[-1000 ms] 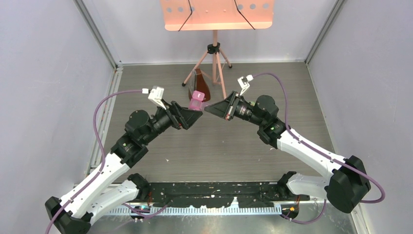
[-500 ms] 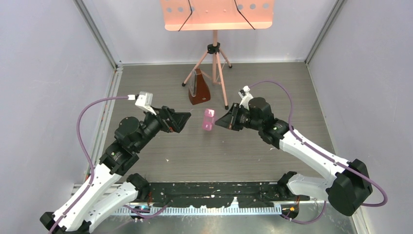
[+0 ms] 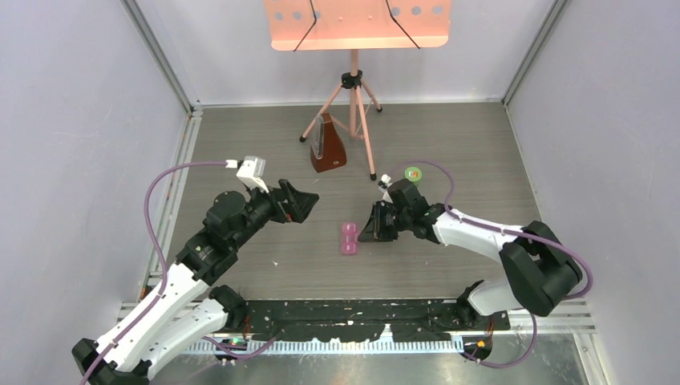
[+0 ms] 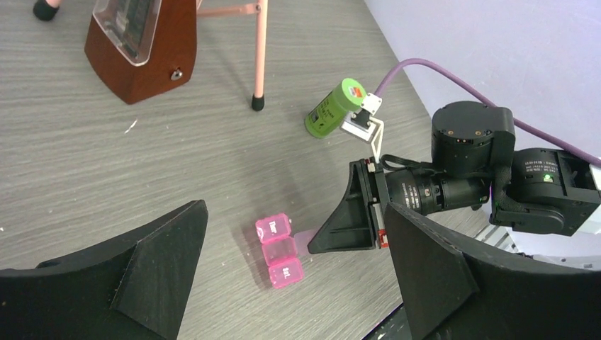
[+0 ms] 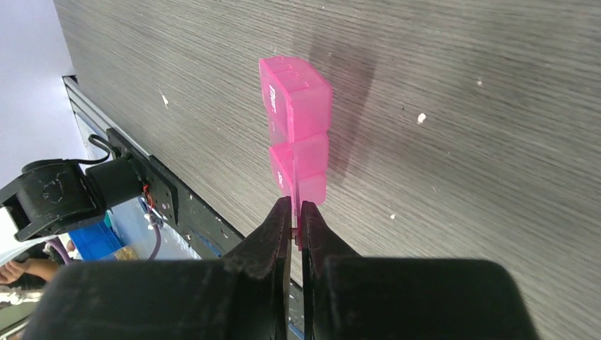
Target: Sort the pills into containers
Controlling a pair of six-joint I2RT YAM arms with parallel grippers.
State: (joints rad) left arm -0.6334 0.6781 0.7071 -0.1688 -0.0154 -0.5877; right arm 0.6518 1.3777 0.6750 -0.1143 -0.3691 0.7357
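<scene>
Pink pill box (image 5: 298, 120) on grey table (image 5: 496, 106), right gripper (image 5: 296, 214) pinching its 6 o'clock edge, white specks (image 5: 422, 117) toward 3 o'clock

White-shelled arms (image 3: 171, 285) with black joints, purple cables (image 4: 418, 62) (one per wrist) and matte black wedge jaws

Bright even lighting, soft shadows, sharp focus.
</scene>
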